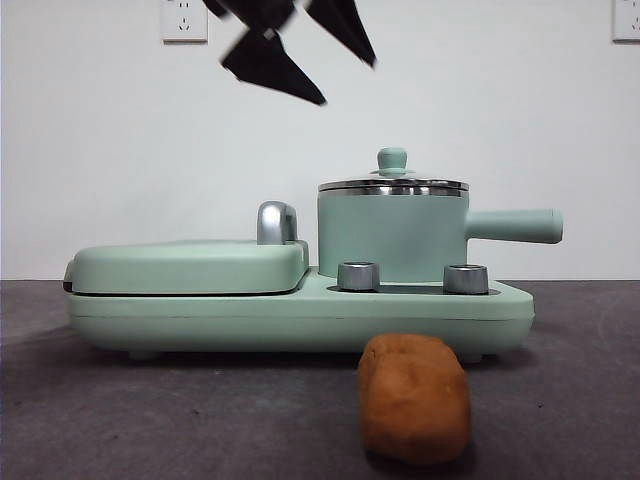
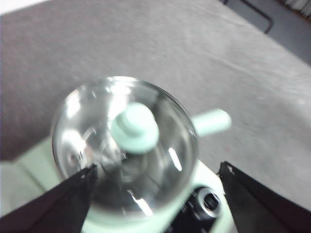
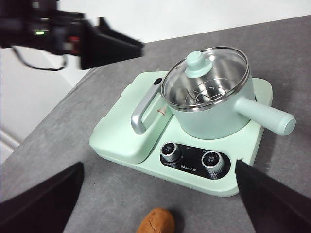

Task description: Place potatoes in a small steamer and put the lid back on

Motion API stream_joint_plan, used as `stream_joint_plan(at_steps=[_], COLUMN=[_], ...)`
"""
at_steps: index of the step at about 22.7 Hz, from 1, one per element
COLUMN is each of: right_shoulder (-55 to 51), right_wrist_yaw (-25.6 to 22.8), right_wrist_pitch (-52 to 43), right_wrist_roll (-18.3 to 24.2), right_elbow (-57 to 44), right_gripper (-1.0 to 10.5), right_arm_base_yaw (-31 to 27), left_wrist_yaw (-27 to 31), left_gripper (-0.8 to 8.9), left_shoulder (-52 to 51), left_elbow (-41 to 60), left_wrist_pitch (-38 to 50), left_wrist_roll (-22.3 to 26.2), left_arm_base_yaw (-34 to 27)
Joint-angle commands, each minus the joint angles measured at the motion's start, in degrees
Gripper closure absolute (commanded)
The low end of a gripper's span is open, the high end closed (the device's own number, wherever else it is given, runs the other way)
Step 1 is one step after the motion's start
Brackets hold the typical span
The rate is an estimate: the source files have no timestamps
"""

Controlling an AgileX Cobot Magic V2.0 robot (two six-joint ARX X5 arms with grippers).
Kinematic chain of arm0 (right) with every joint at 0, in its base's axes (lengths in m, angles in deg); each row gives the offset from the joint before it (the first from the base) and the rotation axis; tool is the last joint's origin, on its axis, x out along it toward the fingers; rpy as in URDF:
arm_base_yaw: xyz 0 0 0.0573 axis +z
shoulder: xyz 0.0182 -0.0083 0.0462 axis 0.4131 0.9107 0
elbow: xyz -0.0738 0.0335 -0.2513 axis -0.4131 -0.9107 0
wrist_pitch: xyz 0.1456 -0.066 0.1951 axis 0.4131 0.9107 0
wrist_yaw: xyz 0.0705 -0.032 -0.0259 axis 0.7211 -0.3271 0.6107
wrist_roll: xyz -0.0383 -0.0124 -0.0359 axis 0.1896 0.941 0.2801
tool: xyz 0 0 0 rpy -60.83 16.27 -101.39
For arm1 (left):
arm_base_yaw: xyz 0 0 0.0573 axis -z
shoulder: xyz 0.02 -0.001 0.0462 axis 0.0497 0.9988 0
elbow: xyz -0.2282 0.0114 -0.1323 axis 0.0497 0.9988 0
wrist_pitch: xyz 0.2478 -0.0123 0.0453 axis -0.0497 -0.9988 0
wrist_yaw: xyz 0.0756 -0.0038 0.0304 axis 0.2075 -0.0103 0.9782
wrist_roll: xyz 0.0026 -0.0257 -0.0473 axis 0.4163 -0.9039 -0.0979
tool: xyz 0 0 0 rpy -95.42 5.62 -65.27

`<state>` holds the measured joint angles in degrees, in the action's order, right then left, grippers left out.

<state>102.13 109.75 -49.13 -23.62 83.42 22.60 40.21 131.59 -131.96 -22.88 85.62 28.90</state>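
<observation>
**Inventory: steamer station, lid on, potato outside**

- Mint-green cooker base (image 3: 146, 141): I see two knobs; its panel lettering is too small for me to read.
- Small steamer (image 1: 392, 238): on the base, handle sideways.
- Lid (image 3: 206, 77): closed on the steamer.
- Potatoes (image 1: 414, 397): one lump on the table before the base.
- Left gripper (image 2: 155, 194): above the lid, jaws spread.
- Right gripper (image 3: 160, 199): high above, jaws spread.

White wall (image 1: 500, 100) w/ two sockets (image 1: 184, 20); dark grey tabletop (image 1: 150, 420).
</observation>
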Motion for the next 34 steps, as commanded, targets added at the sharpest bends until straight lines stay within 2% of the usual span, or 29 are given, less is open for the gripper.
stream_joint_plan(at_steps=[1, 4, 8, 11, 14, 18, 19, 22, 27, 34], right_shoulder=[0.26, 0.26, 0.26, 0.26, 0.26, 0.26, 0.26, 0.26, 0.26, 0.26], right_wrist_yaw=[0.04, 0.04, 0.04, 0.07, 0.07, 0.07, 0.07, 0.04, 0.04, 0.07], right_wrist_pitch=[-0.15, -0.15, -0.15, -0.15, -0.09, 0.20, 0.22, 0.20, 0.22, 0.55], right_wrist_roll=[0.26, 0.28, 0.28, 0.26, 0.26, 0.28, 0.28, 0.28, 0.26, 0.24], right_elbow=[0.98, 0.98, 0.98, 0.98, 0.98, 0.98, 0.98, 0.98, 0.98, 0.98], right_gripper=[4.5, 4.5, 4.5, 4.5, 4.5, 4.5, 4.5, 4.5, 4.5, 4.5], right_arm_base_yaw=[0.17, 0.17, 0.17, 0.17, 0.17, 0.24, 0.24, 0.24, 0.24, 0.24], left_wrist_yaw=[2.97, 5.57, 5.84, 5.97, 10.36, 10.73, 10.75, 10.78, 10.78, 10.78], left_gripper=[4.04, 4.04, 4.05, 4.07, 4.08, 4.16, 4.27, 5.54, 6.71, 6.59], left_shoulder=[4.87, 8.61, 12.15, 14.25, 15.32, 16.13, 16.22, 16.37, 16.37, 16.37], left_elbow=[-4.37, -6.84, -7.13, -7.13, -7.13, -7.13, -7.13, -7.13, -7.13, -7.13], left_wrist_pitch=[1.49, 2.89, 7.39, 10.16, 10.58, 10.78, 10.95, 12.04, 13.97, 10.93], left_wrist_roll=[4.00, 6.86, 7.72, 10.27, 10.71, 10.73, 10.71, 10.69, 10.49, 10.75], left_arm_base_yaw=[1.60, 2.64, 3.78, 4.87, 5.73, 5.86, 5.86, 5.86, 5.86, 5.84])
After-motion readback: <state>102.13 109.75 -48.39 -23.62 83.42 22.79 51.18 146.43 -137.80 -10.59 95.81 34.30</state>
